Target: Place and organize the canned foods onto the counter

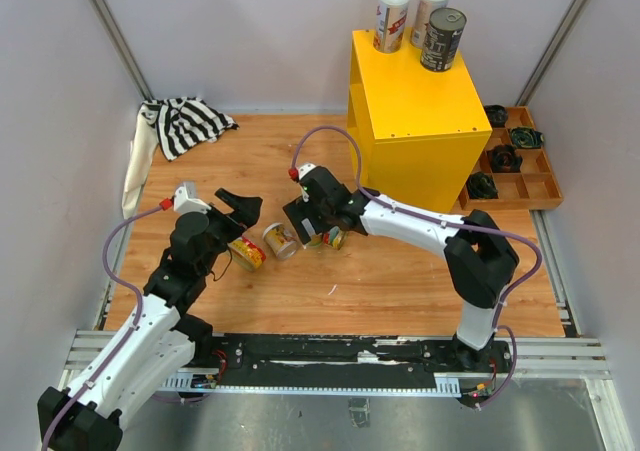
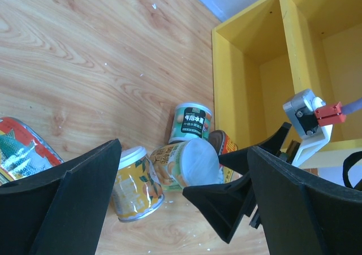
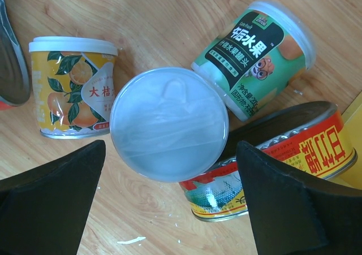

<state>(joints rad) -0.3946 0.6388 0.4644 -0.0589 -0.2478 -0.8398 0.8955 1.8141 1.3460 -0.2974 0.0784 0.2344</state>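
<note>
Right tool (image 3: 171, 147), spread — faces white-lidded can (image 3: 169, 122) (upright).

The top view looks down from above and behind the arms, far enough off to take in the whole table (image 1: 400, 291). The arm bases sit at 6 o'clock, the counter (image 1: 415, 121) at 1 o'clock, and a cluster of cans (image 1: 283, 241) near the middle. The left wrist view sits low and near, facing across those cans (image 2: 184, 164) toward the counter's (image 2: 249, 80) open side at 2 o'clock. The right wrist view looks almost straight down on the same cans (image 3: 169, 122), very close. All three views share that cluster.
</note>
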